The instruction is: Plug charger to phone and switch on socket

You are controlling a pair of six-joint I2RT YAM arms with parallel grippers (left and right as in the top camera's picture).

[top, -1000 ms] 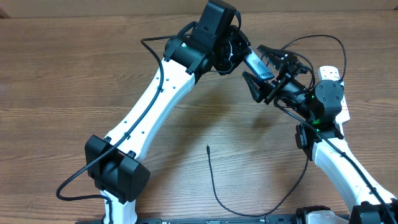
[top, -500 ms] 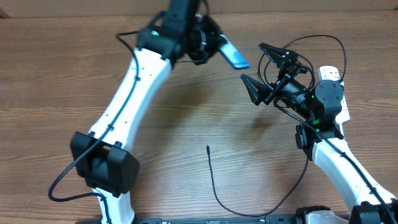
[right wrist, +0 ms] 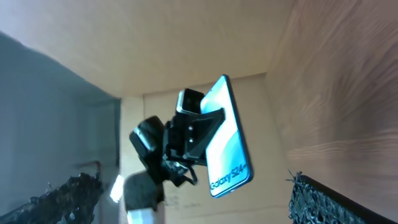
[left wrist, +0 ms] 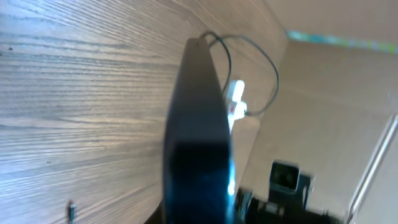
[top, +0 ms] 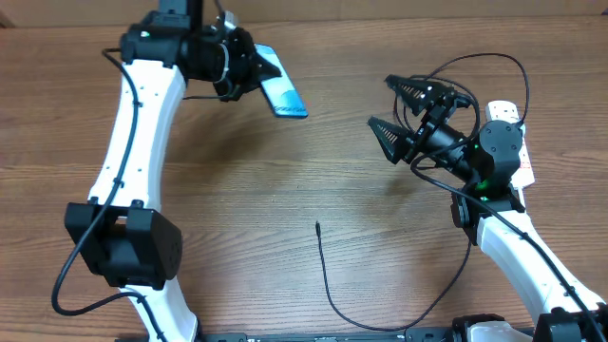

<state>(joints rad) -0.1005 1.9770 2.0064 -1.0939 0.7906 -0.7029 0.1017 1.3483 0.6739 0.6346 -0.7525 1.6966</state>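
One phone (top: 281, 85) hung pinched in the left gripper (top: 251, 70), far left above the table (top: 247, 190). Right gripper (top: 392, 116) stood spread, empty. Charger (top: 323, 271) lay loose near-centre; plugging was pending, so the next move probably meant grasping its tip.
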